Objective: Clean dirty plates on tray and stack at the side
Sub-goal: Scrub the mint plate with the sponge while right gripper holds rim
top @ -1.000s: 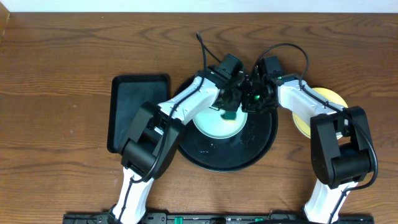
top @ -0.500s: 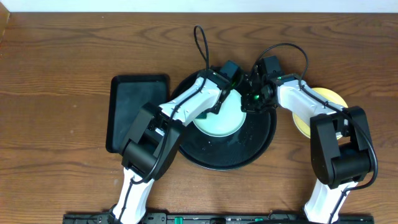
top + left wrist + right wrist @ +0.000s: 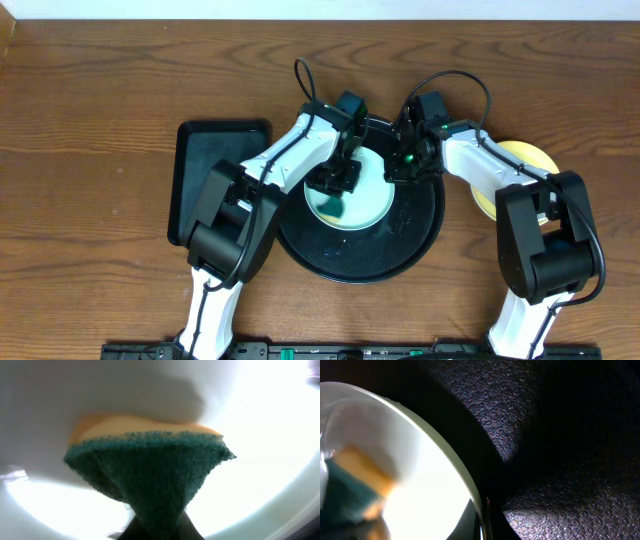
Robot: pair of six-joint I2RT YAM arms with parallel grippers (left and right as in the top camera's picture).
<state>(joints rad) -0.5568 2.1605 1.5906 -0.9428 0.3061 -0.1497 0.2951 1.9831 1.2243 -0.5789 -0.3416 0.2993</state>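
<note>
A pale mint-blue plate (image 3: pixel 368 205) lies in the round black tray (image 3: pixel 360 255). My left gripper (image 3: pixel 335 180) is over the plate's left half, shut on a green and yellow sponge (image 3: pixel 145 470) that presses on the plate's inside (image 3: pixel 260 435). My right gripper (image 3: pixel 401 166) is shut on the plate's right rim (image 3: pixel 445 460), one finger (image 3: pixel 470 520) inside it and the other outside over the tray floor (image 3: pixel 560 435). The sponge also shows in the right wrist view (image 3: pixel 355 477). The pale yellow plate (image 3: pixel 530 160) lies on the table to the right of the tray. A second mint-blue plate does not show.
A smaller rectangular black tray (image 3: pixel 215 175) lies on the table to the left of the round tray. Both arms reach in from the front edge and their cables loop above the tray's far side. Bare wooden table surrounds the trays.
My left gripper has moved the sponge from the plate's right side across to its left and a little forward. My right gripper has stayed on the rim.
</note>
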